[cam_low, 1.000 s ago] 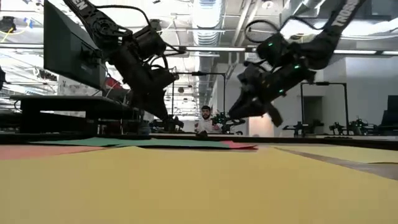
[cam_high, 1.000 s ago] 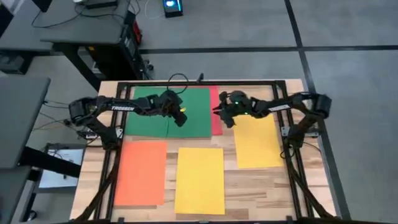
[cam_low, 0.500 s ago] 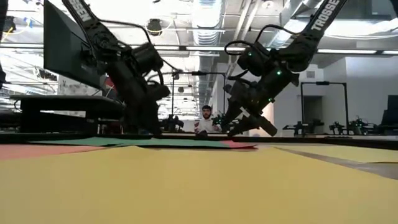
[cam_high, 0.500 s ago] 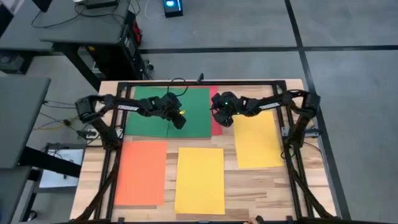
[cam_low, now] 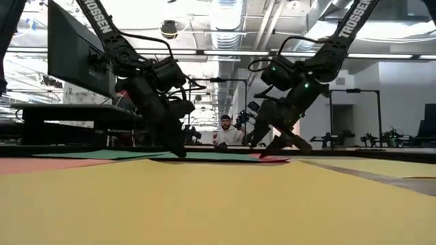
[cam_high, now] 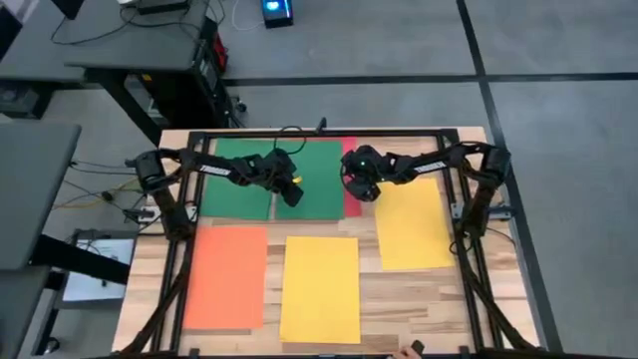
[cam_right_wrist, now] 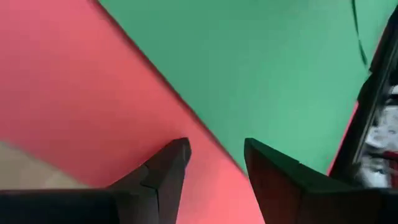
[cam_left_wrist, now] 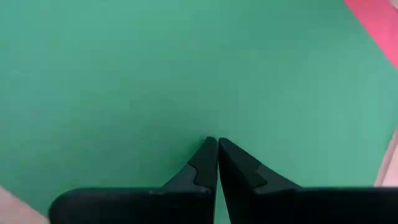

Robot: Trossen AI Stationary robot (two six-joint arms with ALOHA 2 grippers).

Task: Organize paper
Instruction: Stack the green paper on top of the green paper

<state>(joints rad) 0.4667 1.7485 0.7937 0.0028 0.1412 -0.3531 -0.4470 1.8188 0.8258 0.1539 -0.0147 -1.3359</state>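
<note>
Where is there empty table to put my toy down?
Bare wood shows at the table's right front corner, beside the middle yellow sheet and below the right yellow sheet. The back is crowded: green sheet, both arms.

Both arms have dropped: left gripper (cam_high: 291, 195) onto green paper (cam_high: 239, 194), right gripper (cam_high: 361, 191) to the pink-red sheet (cam_high: 350, 203).

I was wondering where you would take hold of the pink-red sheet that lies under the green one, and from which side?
Probably by its exposed right-hand strip, coming down from above on the side away from the green sheet. Only that strip shows; the rest is covered. The right gripper, open, already hangs over it; the left gripper is shut on the green sheet.
</note>
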